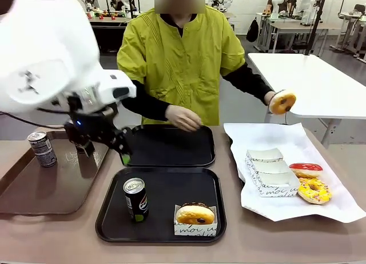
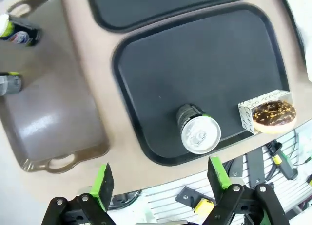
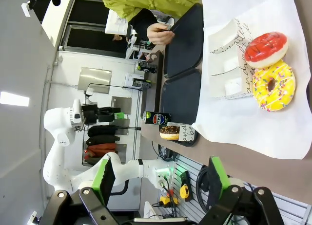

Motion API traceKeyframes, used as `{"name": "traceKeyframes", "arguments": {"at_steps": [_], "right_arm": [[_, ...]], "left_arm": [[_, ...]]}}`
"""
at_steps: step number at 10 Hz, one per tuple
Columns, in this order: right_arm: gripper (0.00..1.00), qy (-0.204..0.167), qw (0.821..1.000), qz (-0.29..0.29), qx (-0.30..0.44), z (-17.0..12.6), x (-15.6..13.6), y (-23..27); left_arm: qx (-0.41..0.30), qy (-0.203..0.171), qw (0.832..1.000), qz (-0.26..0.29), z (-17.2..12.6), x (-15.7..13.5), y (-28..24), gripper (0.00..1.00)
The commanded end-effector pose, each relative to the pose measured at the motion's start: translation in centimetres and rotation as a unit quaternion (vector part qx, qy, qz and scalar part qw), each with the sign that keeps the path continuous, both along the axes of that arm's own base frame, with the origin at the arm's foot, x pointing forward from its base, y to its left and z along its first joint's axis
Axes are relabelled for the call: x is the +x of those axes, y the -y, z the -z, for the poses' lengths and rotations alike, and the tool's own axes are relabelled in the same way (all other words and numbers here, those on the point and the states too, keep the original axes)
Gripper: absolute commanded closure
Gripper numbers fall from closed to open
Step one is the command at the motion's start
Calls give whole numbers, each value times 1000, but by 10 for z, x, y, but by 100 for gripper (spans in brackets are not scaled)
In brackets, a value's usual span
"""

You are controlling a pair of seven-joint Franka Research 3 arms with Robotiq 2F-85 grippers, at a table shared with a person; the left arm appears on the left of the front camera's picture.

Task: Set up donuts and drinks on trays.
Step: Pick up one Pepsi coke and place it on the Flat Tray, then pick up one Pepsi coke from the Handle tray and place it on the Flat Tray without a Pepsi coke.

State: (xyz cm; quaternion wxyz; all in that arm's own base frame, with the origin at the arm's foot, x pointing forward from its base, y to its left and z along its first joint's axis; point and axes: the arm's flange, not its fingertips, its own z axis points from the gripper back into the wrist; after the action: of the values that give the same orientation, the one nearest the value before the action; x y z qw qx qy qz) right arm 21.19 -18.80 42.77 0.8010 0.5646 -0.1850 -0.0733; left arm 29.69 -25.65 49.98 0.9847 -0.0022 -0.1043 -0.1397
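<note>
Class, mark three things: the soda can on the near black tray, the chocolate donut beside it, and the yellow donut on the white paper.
soda can [image 1: 136, 201], front view, on its dark side.
chocolate donut [image 2: 265, 115], left wrist view, on the frosting.
yellow donut [image 3: 283, 84], right wrist view, on the frosted ring.

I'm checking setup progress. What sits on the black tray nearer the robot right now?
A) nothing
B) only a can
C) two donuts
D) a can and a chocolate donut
D: the near tray carries one can and one chocolate donut.
</note>
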Motion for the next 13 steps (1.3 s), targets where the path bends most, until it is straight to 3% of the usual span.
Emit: {"name": "traceKeyframes", "arguments": {"at_steps": [1, 2, 3, 9, 10, 11, 12, 13], "right_arm": [[0, 10, 1000, -1, 7, 0, 1, 1], [0, 10, 1000, -1, 7, 0, 1, 1], [0, 10, 1000, -1, 7, 0, 1, 1], [0, 10, 1000, -1, 7, 0, 1, 1], [0, 10, 1000, -1, 7, 0, 1, 1], [0, 10, 1000, -1, 7, 0, 1, 1], [0, 10, 1000, -1, 7, 0, 1, 1], [0, 10, 1000, -1, 7, 0, 1, 1]], "left_arm": [[-20, 7, 999, -34, -15, 1, -20, 0], [-26, -2, 998, -49, -20, 11, -31, 0], [-9, 8, 1000, -15, -15, 0, -13, 0], [-4, 8, 1000, -16, -15, -1, -14, 0], [7, 47, 998, -29, -28, 19, -29, 0], [4, 53, 997, -56, -43, 52, -51, 0], [-14, 33, 996, -82, -57, 99, -79, 0], [-24, 32, 993, -115, -62, 116, -111, 0]]}}
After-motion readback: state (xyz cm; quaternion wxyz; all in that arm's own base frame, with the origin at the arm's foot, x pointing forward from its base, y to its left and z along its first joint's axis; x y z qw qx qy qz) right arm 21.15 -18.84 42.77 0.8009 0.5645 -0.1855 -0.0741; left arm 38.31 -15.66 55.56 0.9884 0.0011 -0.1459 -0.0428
